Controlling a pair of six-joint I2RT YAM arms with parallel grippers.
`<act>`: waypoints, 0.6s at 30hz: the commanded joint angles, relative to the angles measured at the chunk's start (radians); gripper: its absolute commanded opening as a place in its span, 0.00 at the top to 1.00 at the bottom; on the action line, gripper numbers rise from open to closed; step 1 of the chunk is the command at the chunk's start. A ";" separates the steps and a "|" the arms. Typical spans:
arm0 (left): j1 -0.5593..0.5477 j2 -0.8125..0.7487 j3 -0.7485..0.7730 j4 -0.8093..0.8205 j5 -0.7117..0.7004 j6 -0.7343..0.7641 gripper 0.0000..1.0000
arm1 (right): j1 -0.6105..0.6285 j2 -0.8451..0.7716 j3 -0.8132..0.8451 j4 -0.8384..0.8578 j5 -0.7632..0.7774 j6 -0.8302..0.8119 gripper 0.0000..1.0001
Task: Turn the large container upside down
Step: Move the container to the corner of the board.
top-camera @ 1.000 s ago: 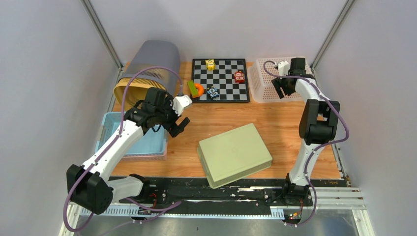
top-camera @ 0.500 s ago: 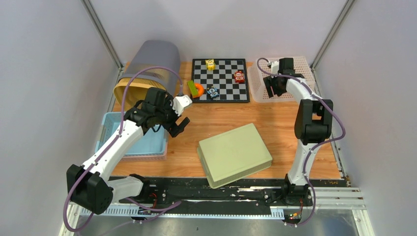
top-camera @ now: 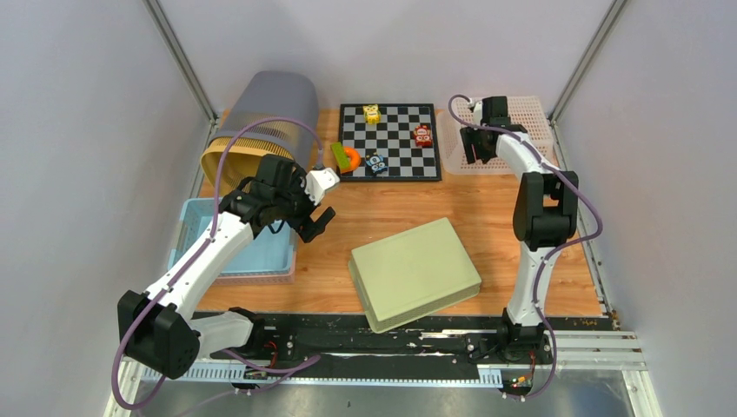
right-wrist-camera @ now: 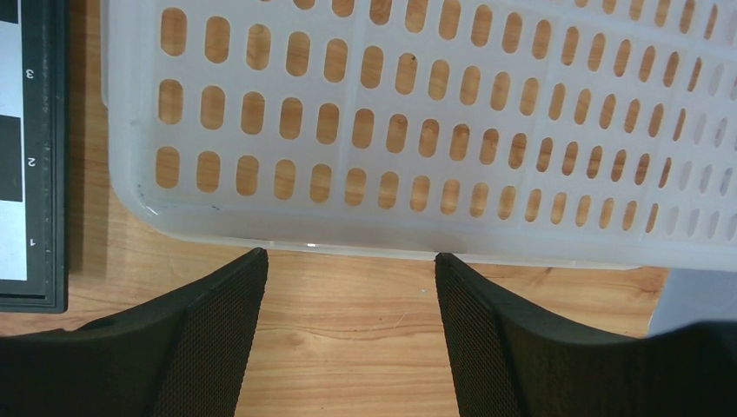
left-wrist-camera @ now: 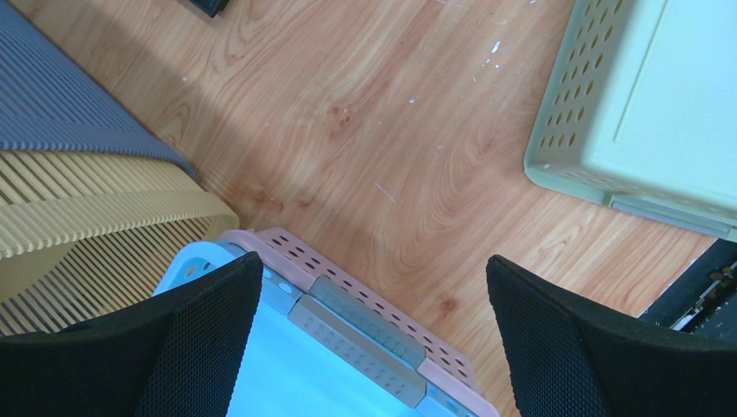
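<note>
Wooden tabletop [top-camera: 504, 217], enclosed by plain grey walls [top-camera: 391, 43]. The large white container [top-camera: 474, 171] stands at the back right corner, open side down. The right gripper [right-wrist-camera: 348, 269] hovers at its near rim, jaws apart, holding nothing. The left gripper [left-wrist-camera: 374, 278], jaws wide and empty, hangs over the blue tray [top-camera: 261, 252]. A green bin [top-camera: 415, 272] lies base-up at centre.
</note>
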 commanded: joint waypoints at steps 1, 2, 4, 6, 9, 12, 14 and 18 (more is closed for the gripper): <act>-0.002 -0.016 -0.011 0.017 -0.004 0.011 0.00 | 0.020 0.019 0.022 -0.014 0.018 0.014 0.27; -0.002 -0.016 -0.011 0.017 -0.004 0.011 0.00 | 0.022 0.011 0.015 -0.015 0.009 0.010 0.27; -0.002 -0.014 -0.011 0.017 -0.003 0.012 0.00 | 0.024 -0.013 -0.005 -0.020 -0.013 0.004 0.27; -0.002 -0.012 -0.011 0.017 -0.003 0.014 0.00 | 0.028 -0.050 -0.028 -0.037 -0.045 -0.017 0.27; -0.002 -0.014 -0.011 0.018 -0.003 0.013 0.00 | 0.041 -0.160 -0.080 -0.080 -0.150 -0.063 0.27; -0.003 -0.013 -0.010 0.015 0.000 0.015 0.00 | 0.056 -0.291 -0.170 -0.106 -0.260 -0.110 0.27; -0.003 -0.013 -0.009 0.013 0.003 0.017 0.00 | 0.066 -0.382 -0.242 -0.127 -0.343 -0.148 0.27; -0.003 -0.016 -0.008 0.009 0.011 0.019 0.00 | 0.116 -0.533 -0.359 -0.201 -0.502 -0.263 0.27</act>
